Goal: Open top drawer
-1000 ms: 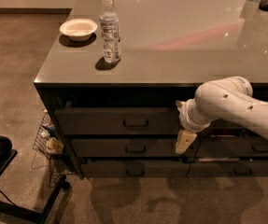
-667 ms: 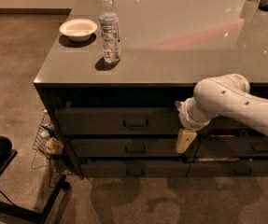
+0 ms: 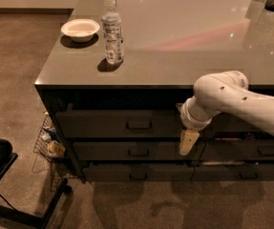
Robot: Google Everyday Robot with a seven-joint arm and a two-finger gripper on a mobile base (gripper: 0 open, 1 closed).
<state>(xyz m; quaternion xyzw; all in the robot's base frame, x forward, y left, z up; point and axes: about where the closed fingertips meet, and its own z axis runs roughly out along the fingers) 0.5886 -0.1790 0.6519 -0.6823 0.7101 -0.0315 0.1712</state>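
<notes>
The top drawer (image 3: pixel 103 124) is the wide dark grey front just under the counter edge, with a small bar handle (image 3: pixel 139 125) at its centre. It sits flush with the fronts below it, with no interior showing. My gripper (image 3: pixel 189 142) hangs pointing down at the right end of this drawer, right of the handle and slightly below it, in front of the seam between the left and right drawer columns. My white arm (image 3: pixel 232 97) reaches in from the right edge.
A water bottle (image 3: pixel 112 30) and a white bowl (image 3: pixel 80 29) stand on the grey countertop (image 3: pixel 184 37). Two shallower drawers (image 3: pixel 127 151) lie below. A wire basket (image 3: pixel 50 144) sits on the floor at the left, and a black chair base (image 3: pixel 3 175) at the bottom left.
The arm's white elbow has shifted a little to the left. The gripper stays at about the same spot in front of the drawers. The drawer has not moved.
</notes>
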